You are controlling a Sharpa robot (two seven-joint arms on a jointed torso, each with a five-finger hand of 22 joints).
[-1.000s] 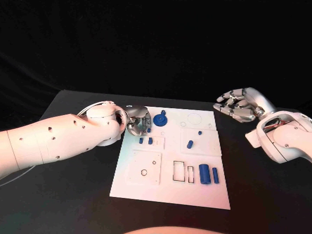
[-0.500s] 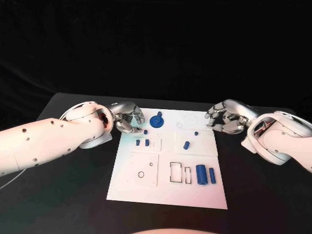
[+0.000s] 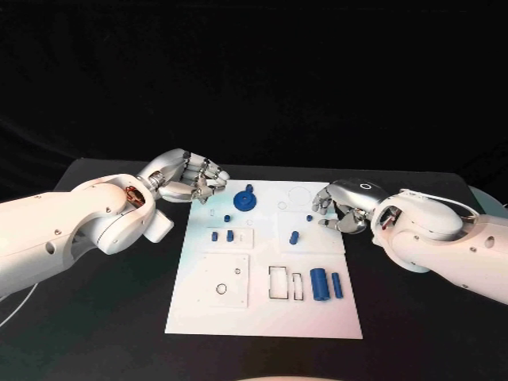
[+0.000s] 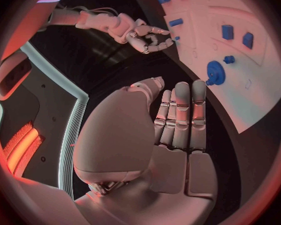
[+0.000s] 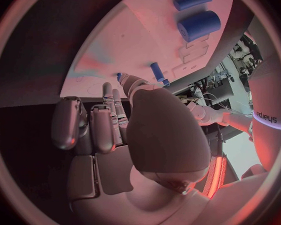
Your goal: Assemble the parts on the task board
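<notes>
Over the past second the right arm has swung inward toward the task board (image 3: 266, 317), though the whole head picture has also shifted, so part of that is the camera. The right hand (image 3: 336, 208), which stood well off the board's far right corner a second ago, now hangs over the board's far right area, fingers curled downward close to a small blue peg (image 3: 309, 217) and just beyond a short blue pin (image 3: 292, 236); whether it touches the peg cannot be told, and it seems to hold nothing. The left hand (image 3: 189, 178) has drawn back from the board's left edge to a spot just off its far left corner; the left wrist view shows its fingers straight and close together with nothing in them. On the board, the blue gear (image 3: 244, 202) sits at the far middle with a small knob beside it, two small blue blocks (image 3: 221, 236) lie on the left, and a thick blue cylinder (image 3: 318, 279) with a thinner blue rod (image 3: 336, 286) rests near the right, beside empty rectangular slots. No part looks displaced. I judge that the right hand is setting up the first pick at the peg, and that assembly has barely begun.
</notes>
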